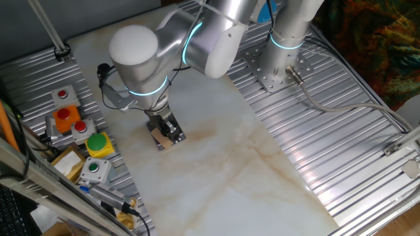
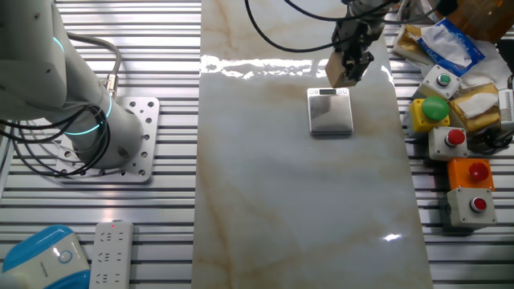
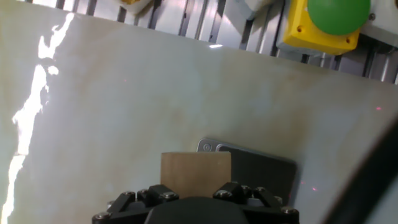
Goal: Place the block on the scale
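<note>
My gripper point(image 2: 351, 58) is shut on the block point(image 2: 340, 71), a small tan wooden cube, and holds it off the marble table. The scale point(image 2: 331, 111), flat with a glossy silver top, lies just in front of the block in the other fixed view. In the hand view the block point(image 3: 196, 173) fills the space between my fingers and overlaps the left part of the scale point(image 3: 264, 173) below it. In one fixed view the gripper point(image 1: 168, 130) and block point(image 1: 164, 139) show, and the scale is partly hidden behind them.
Button boxes stand along the table's right side: a yellow box with a green button point(image 2: 433, 111), a grey box with a red button point(image 2: 454, 140) and an orange box point(image 2: 474, 172). The arm's base point(image 2: 112, 140) is at the left. A power strip point(image 2: 108, 257) lies front left.
</note>
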Robot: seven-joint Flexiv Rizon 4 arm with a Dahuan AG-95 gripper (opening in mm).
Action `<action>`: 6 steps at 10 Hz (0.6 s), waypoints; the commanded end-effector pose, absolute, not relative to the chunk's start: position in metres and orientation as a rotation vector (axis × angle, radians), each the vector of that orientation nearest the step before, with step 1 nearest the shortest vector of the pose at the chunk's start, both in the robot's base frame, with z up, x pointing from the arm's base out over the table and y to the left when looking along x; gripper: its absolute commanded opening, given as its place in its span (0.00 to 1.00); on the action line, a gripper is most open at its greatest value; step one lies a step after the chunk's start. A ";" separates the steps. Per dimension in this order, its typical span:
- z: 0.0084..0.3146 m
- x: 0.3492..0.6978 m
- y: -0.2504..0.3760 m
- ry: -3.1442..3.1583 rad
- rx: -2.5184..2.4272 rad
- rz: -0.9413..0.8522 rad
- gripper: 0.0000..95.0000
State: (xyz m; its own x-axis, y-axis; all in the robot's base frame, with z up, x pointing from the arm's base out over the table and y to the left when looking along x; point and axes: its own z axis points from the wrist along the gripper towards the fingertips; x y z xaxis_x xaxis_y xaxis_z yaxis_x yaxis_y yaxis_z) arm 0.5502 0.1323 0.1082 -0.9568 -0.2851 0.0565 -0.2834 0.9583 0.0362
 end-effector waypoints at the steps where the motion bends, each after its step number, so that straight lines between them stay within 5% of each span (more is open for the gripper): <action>1: 0.107 0.551 0.133 -3.035 0.286 -0.031 0.00; 6: 0.107 0.551 0.133 -3.049 0.057 -0.018 0.00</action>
